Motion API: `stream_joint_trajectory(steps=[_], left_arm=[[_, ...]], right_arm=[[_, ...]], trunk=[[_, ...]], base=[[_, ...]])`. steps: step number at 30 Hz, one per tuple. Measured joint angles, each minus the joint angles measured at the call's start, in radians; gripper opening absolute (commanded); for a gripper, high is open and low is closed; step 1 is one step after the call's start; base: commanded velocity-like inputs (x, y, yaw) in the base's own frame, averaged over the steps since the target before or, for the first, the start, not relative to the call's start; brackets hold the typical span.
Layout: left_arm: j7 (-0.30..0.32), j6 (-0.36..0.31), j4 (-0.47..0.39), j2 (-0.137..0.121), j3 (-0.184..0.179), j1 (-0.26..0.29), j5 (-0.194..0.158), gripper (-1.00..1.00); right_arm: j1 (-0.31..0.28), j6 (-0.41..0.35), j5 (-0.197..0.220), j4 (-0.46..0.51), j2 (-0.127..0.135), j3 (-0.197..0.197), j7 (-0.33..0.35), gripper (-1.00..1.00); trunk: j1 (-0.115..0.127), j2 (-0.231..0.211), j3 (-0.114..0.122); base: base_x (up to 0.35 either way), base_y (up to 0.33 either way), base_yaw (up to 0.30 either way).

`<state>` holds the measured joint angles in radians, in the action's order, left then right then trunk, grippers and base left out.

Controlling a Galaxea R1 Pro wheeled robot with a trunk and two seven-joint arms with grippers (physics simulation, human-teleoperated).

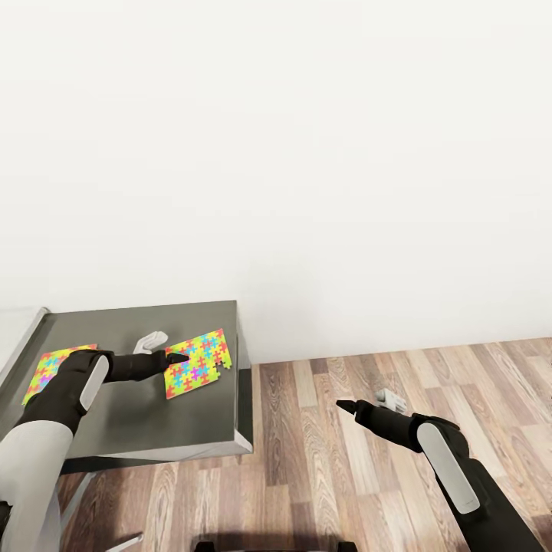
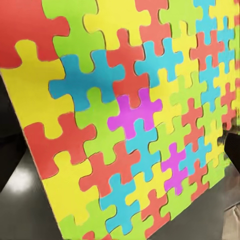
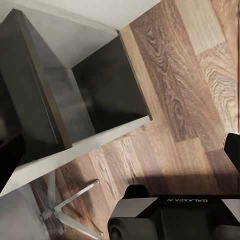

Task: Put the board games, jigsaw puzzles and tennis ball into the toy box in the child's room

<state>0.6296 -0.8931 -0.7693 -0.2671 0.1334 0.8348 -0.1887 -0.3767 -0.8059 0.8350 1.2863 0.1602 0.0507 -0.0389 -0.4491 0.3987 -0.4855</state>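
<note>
2 jigsaw puzzles were seen on the dark-grey table section (image 1: 146,429): 1 puzzle (image 1: 198,363) near the right edge, grasped at its near edge by the left gripper (image 1: 175,359); the other puzzle (image 1: 47,369) far left (partly hidden). The right gripper (image 1: 346,405) hung over the wood floor (image 1: 368,491), grip state not discernible.

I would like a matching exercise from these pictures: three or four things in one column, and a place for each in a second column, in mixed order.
Things:
1. left pincer
2. right pincer
3. second jigsaw puzzle
4. dark-grey table section

Places:
A. over the wood-plank floor
B. at the edge of the nearer jigsaw puzzle
C. against the white wall
D. partly behind the left arm

Pairs: 1-B, 2-A, 3-D, 4-C
</note>
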Motion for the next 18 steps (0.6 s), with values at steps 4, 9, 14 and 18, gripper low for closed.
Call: stream_joint_trajectory(steps=[4,9,14,18], left_arm=[[0.0,-0.002,0.0,0.0,0.0,0.0,-0.004,1.0],[0.0,-0.007,0.004,0.0,-0.001,0.0,-0.02,1.0],[0.002,-0.001,0.001,-0.001,0.0,0.0,0.0,1.0],[0.002,0.0,0.001,-0.001,0.0,0.0,0.0,1.0]], right_arm=[[0.0,0.0,0.0,0.0,0.0,0.001,0.0,1.0],[0.0,0.0,0.0,0.0,0.0,0.002,0.0,1.0],[0.0,0.0,0.0,0.0,0.0,0.002,0.0,1.0],[0.0,-0.001,0.0,0.0,0.0,0.001,0.0,1.0]], trunk=[[0.0,0.0,0.0],[0.0,0.0,0.0],[0.0,0.0,0.0],[0.0,0.0,0.0]], base=[[0.0,-0.091,0.0],[0.0,-0.012,0.0],[0.0,-0.074,0.0],[0.0,-0.18,0.0]])
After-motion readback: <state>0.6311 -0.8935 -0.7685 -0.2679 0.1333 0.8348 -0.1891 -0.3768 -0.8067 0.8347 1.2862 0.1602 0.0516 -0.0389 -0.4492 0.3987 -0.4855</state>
